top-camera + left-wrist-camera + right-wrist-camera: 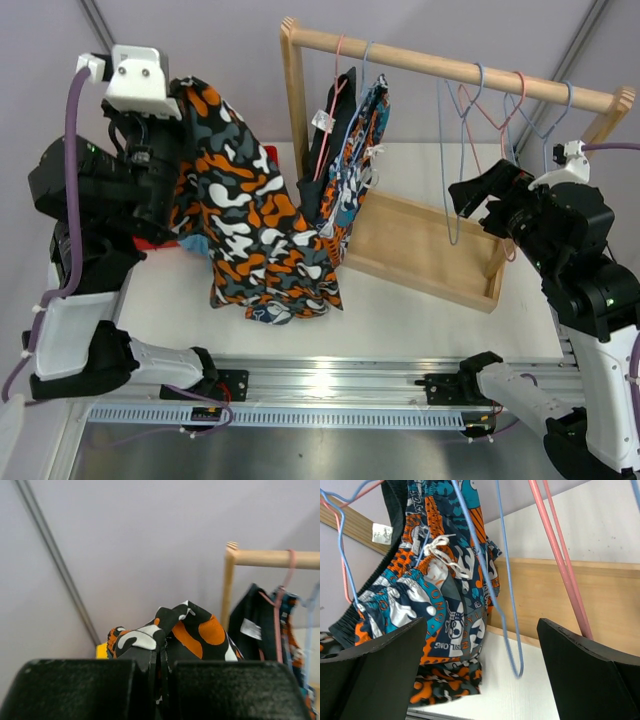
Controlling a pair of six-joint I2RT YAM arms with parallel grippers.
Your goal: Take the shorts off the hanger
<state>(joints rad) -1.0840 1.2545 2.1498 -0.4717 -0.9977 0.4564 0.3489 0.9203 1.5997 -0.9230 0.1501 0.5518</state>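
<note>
My left gripper is raised at the far left and shut on the orange, black and white patterned shorts. They drape from it in the air above the table, off any hanger. In the left wrist view the jaws pinch a fold of this fabric. The black shorts with a white label hang on a pink hanger at the rack's left end. The blue and orange patterned shorts hang beside them on a blue hanger. My right gripper is open and empty by the empty hangers; an empty blue hanger dangles between its fingers.
The wooden rack's rod spans the back, and its wooden base tray lies on the white table. Several empty pink and blue hangers hang at the right. A blue cloth edge and a red bin lie under the draped shorts. A bit of yellow shows behind.
</note>
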